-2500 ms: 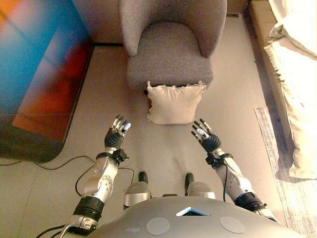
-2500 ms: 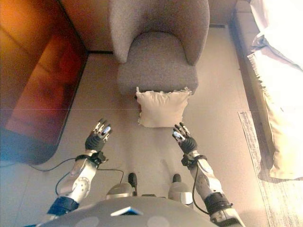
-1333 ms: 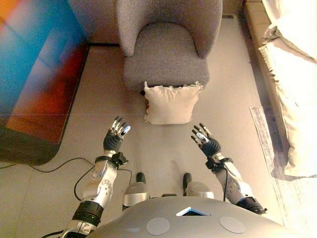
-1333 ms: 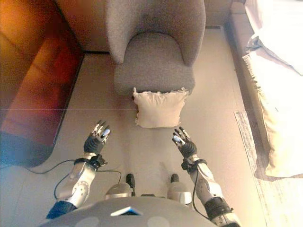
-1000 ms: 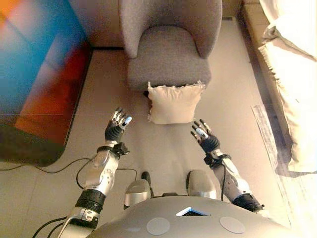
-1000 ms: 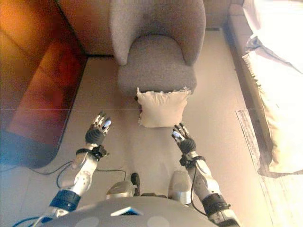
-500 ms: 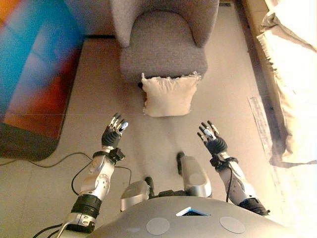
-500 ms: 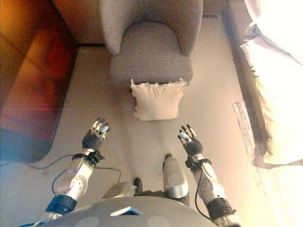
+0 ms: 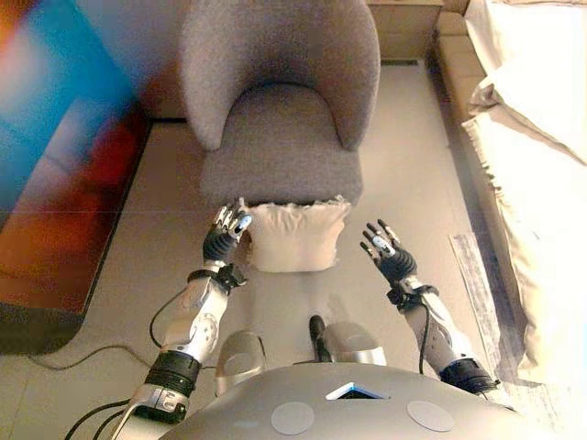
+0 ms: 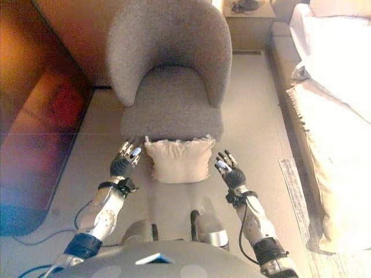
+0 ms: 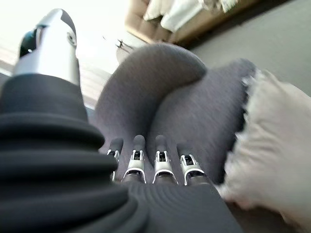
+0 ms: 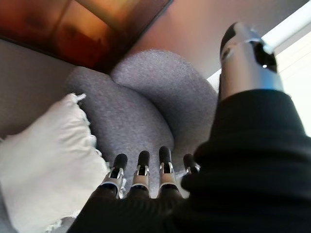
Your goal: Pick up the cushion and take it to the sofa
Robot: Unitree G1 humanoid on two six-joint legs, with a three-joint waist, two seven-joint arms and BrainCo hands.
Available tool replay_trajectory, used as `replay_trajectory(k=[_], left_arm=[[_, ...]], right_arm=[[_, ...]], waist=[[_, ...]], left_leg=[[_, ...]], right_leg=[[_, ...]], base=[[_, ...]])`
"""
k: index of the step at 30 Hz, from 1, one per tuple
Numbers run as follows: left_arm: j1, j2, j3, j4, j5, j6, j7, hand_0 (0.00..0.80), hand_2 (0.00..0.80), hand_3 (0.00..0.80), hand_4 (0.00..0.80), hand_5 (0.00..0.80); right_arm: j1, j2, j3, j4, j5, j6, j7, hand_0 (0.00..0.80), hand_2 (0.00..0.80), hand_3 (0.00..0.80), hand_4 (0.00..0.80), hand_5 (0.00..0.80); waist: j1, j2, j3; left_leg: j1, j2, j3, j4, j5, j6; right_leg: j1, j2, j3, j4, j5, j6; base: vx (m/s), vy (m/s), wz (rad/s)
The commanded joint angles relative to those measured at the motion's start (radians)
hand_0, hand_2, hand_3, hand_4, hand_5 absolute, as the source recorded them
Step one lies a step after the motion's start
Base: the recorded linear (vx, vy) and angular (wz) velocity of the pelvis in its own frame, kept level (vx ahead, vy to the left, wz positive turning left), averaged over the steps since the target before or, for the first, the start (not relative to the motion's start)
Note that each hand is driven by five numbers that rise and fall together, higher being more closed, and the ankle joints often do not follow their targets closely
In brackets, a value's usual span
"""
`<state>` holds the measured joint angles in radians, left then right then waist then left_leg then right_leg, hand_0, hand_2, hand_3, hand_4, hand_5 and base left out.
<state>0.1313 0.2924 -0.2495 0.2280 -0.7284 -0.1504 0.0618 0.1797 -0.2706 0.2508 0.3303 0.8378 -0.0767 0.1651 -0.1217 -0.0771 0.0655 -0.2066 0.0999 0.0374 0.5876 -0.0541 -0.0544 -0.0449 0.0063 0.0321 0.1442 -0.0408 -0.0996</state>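
A cream cushion [image 9: 290,236] with frayed edges leans upright on the floor against the front of a grey armchair [image 9: 275,137]. My left hand [image 9: 226,240] is open, its fingers straight, close beside the cushion's left edge. My right hand [image 9: 385,255] is open, a short way off its right edge. The cushion also shows in the left wrist view [image 11: 272,160] and the right wrist view [image 12: 43,160], apart from the fingers of each hand. A sofa [image 10: 336,116] draped in pale cloth runs along the right side.
A dark glossy screen [image 9: 55,202] stands at the left. A grey rug [image 9: 472,275] lies on the floor by the sofa. A small side table [image 10: 249,20] stands behind the armchair at the far right.
The camera has moved forward, so the armchair and cushion now stand closer. Both hands have come up to either side of the cushion, the left one almost at its edge.
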Motion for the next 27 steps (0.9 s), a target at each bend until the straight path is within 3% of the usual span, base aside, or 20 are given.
replay_trajectory(k=[1, 3, 6, 10, 13, 21, 24, 27], left_arm=[[-0.010, 0.034, 0.035, -0.103, -0.030, -0.047, -0.019, 0.000, 0.000, 0.000, 0.000, 0.000], [-0.009, 0.030, 0.030, -0.111, -0.023, -0.038, -0.012, 0.000, 0.000, 0.000, 0.000, 0.000], [0.012, 0.036, 0.048, -0.106, -0.027, -0.033, -0.028, 0.000, 0.000, 0.000, 0.000, 0.000], [0.028, 0.047, 0.079, -0.101, -0.028, -0.034, -0.036, 0.000, 0.000, 0.000, 0.000, 0.000], [0.010, 0.056, 0.078, -0.078, -0.029, -0.055, -0.031, 0.000, 0.000, 0.000, 0.000, 0.000], [0.028, 0.060, 0.074, -0.071, -0.032, -0.090, -0.018, 0.000, 0.000, 0.000, 0.000, 0.000], [0.062, 0.047, 0.078, -0.092, -0.045, -0.089, -0.009, 0.000, 0.000, 0.000, 0.000, 0.000], [0.075, 0.048, 0.076, -0.074, -0.054, -0.100, -0.032, 0.000, 0.000, 0.000, 0.000, 0.000]], right_arm=[[0.004, 0.000, -0.009, -0.082, 0.017, -0.043, 0.023, 0.000, 0.000, 0.000, 0.000, 0.000], [0.008, 0.000, -0.004, -0.091, 0.020, -0.043, 0.019, 0.000, 0.000, 0.000, 0.000, 0.000], [0.014, -0.006, -0.010, -0.086, 0.016, -0.039, 0.042, 0.000, 0.000, 0.000, 0.000, 0.000], [0.022, -0.010, -0.011, -0.111, 0.018, -0.024, 0.055, 0.000, 0.000, 0.000, 0.000, 0.000], [0.017, -0.005, -0.010, -0.104, 0.025, -0.030, 0.045, 0.000, 0.000, 0.000, 0.000, 0.000], [0.002, 0.004, 0.012, -0.111, 0.022, 0.003, 0.021, 0.000, 0.000, 0.000, 0.000, 0.000], [0.002, -0.003, 0.009, -0.111, 0.004, 0.034, 0.027, 0.000, 0.000, 0.000, 0.000, 0.000], [0.001, -0.004, 0.024, -0.088, 0.013, 0.010, 0.053, 0.000, 0.000, 0.000, 0.000, 0.000]], waist=[[0.027, 0.005, 0.039], [0.047, 0.019, 0.042], [0.066, 0.027, 0.040], [0.061, 0.043, 0.031], [0.052, 0.054, 0.024], [0.064, 0.046, 0.023], [0.080, 0.044, 0.039], [0.107, 0.059, 0.040]], left_leg=[[0.018, 0.055, 0.012, -0.316, 0.232, 0.003], [0.020, 0.075, -0.015, -0.440, 0.248, -0.022], [0.027, 0.082, -0.044, -0.464, 0.225, -0.039], [0.065, 0.078, -0.014, -0.460, 0.164, -0.042], [0.077, 0.063, 0.001, -0.453, 0.144, -0.035], [0.074, 0.061, -0.008, -0.436, 0.126, -0.039], [0.017, 0.060, -0.054, -0.323, 0.196, -0.052], [0.004, 0.055, -0.043, -0.474, 0.227, -0.046]], right_leg=[[0.039, -0.023, 0.067, -0.044, 0.057, 0.115], [0.074, -0.038, 0.073, -0.041, 0.026, 0.134], [0.108, -0.082, 0.066, -0.025, -0.006, 0.160], [0.092, -0.131, 0.039, 0.018, -0.024, 0.180], [0.076, -0.140, 0.040, 0.023, -0.020, 0.179], [0.069, -0.122, 0.030, -0.017, -0.001, 0.159], [0.081, -0.094, 0.030, -0.014, -0.005, 0.135], [0.105, -0.076, 0.031, -0.008, -0.031, 0.145]], base=[[0.338, 0.236, -0.07], [0.325, 0.194, -0.04], [0.270, 0.120, -0.36], [0.152, 0.090, -0.50], [0.107, 0.085, -0.41], [0.027, -0.011, -0.02], [0.105, 0.058, 0.05], [0.193, 0.149, 0.06]])
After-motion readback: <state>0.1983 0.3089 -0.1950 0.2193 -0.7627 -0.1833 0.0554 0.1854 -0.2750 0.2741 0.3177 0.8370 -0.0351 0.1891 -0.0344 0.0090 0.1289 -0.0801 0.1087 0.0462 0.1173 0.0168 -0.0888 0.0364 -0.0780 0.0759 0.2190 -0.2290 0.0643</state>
